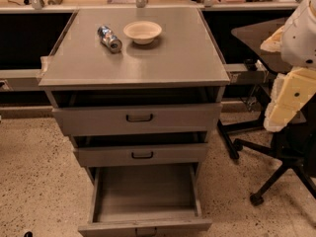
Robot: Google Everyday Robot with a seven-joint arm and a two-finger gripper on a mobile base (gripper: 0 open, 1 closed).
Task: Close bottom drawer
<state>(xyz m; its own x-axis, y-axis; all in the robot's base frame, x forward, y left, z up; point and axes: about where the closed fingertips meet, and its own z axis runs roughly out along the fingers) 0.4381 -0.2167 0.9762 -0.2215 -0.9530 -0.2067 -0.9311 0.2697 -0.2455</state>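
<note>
The bottom drawer (144, 225) of the grey cabinet (133, 63) is pulled far out toward me. Its plain grey box interior (145, 191) holds nothing. Its slim front lies at the lower edge of the view, with the dark handle partly cut off there. My gripper (285, 105), cream-coloured under the white arm (302, 31), hangs at the right edge of the view. It is well to the right of the cabinet, higher than the cabinet top, and touches nothing.
The top drawer (138, 118) and middle drawer (142, 154) each stand slightly out. A can (109, 38) lying on its side and a white bowl (142, 32) rest on the cabinet top. An office chair base (269, 154) and a dark table (254, 36) stand at the right.
</note>
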